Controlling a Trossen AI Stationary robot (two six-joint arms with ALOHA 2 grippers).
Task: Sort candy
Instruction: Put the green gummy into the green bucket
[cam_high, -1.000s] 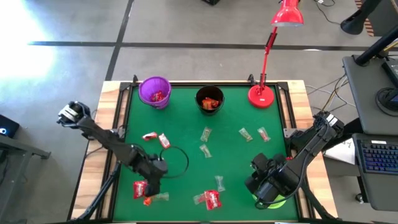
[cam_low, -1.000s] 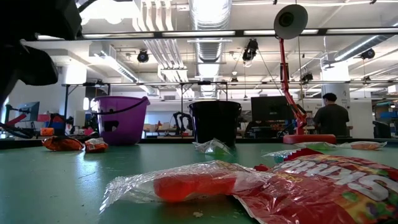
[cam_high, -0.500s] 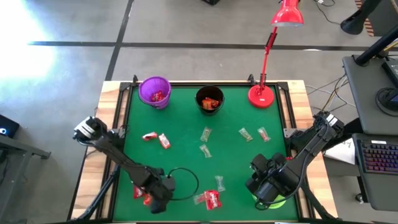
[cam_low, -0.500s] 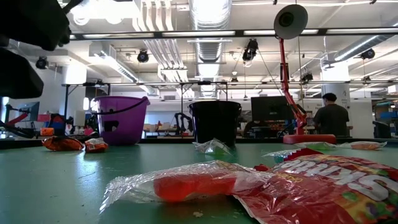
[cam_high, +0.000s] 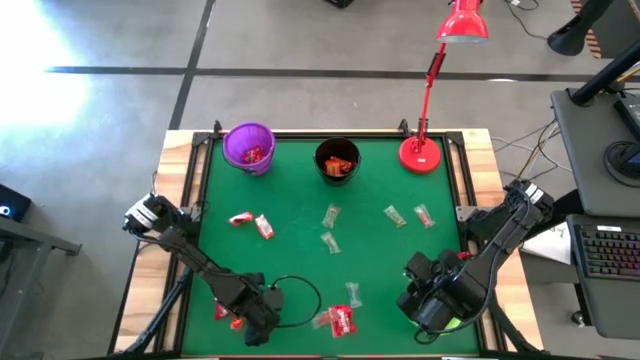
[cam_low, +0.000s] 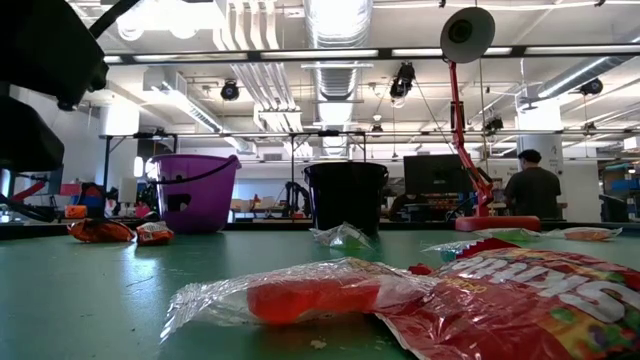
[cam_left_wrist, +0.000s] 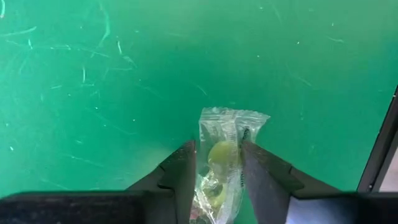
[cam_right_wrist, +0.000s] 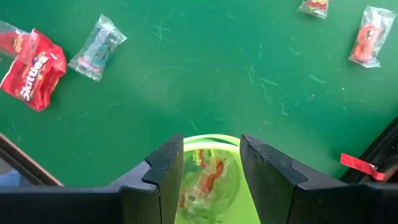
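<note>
The left hand (cam_left_wrist: 214, 180) sits low near the front left corner of the tabletop (cam_high: 300, 190), its two dark fingers straddling a clear cellophane sweet (cam_left_wrist: 225, 158) with a pale yellow-green lump inside. The fingers flank the wrapper closely; whether they already pinch it I cannot tell.

The right hand (cam_right_wrist: 210, 163), near the front right corner, has its fingers spread on either side of a green cup (cam_right_wrist: 210, 180) that holds several wrapped pieces, with no firm contact visible.

Handling judgement: the sweet looks very light, its film thin, crinkly and probably slippery. A hold across the firm lump should be surer than one on the loose crimped ends, which would likely fold or slide out.

Further out, the remaining candy lies scattered on the green felt-like surface:
- A red Skittles packet (cam_high: 342, 320) and a clear wrapper lie near the front edge.
- Greenish cellophane pieces (cam_high: 331, 215) lie mid-table.
- Red and orange pieces (cam_high: 252, 223) lie toward the left edge.

A purple cup (cam_high: 248, 147), a black cup (cam_high: 337, 160) and a red desk lamp (cam_high: 421, 152) stand along the back edge.
</note>
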